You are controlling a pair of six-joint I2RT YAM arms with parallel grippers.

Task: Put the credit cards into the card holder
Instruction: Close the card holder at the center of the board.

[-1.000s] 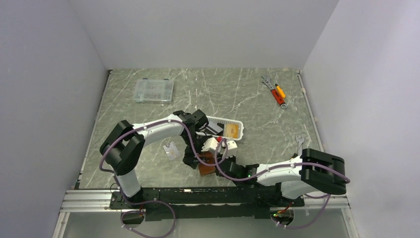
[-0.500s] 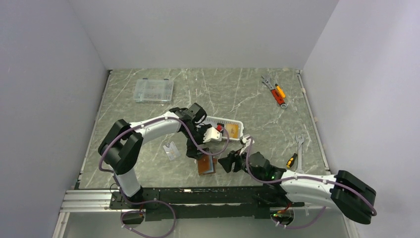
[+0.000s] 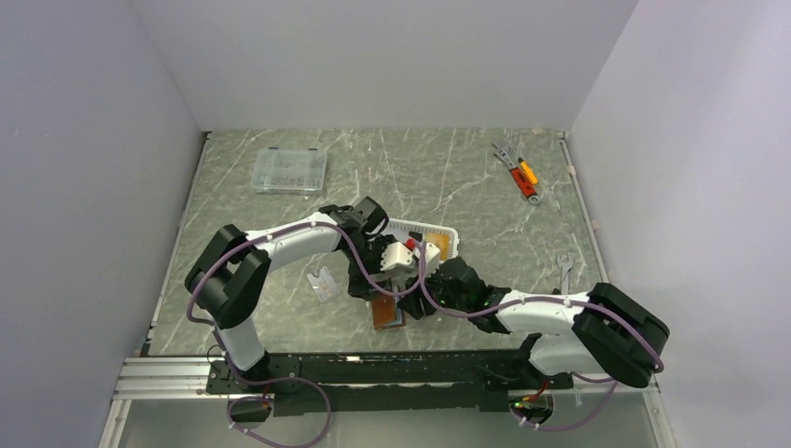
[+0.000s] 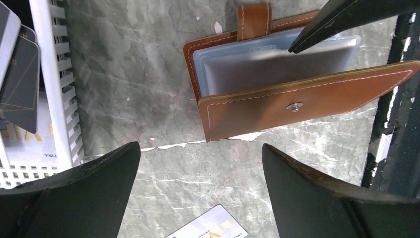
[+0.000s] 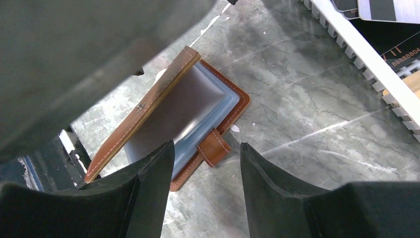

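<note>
The card holder (image 3: 386, 314) is lying on the table (image 3: 280, 224) close to its near edge, about midway along it, on the near side of the white slotted basket (image 3: 446, 231). It is sitting partly open: one brown cover is tilting up off the other, the pale blue sleeves are showing between them, and the snap tab is sticking out flat from the lower cover. The left gripper (image 4: 199, 153) is hovering over the bare table just beside the card holder, its jaws spread wide with nothing between them. The right gripper (image 5: 207, 146) is hanging above the card holder with its jaws also apart and grasping nothing. In the left wrist view one of its black fingers (image 4: 341, 17) is reaching in over the sleeves. Most of the credit cards (image 4: 20, 74) are lying inside the basket, dark ones overlapping. One loose pale card (image 4: 210, 229) is lying flat on the table under the left gripper, apart from the card holder. A clear compartment box (image 3: 290, 171) is sitting toward the far left corner. Some hand tools (image 3: 519, 174) are lying near the far right corner, and a wrench (image 3: 563, 268) is lying by the right edge.
</note>
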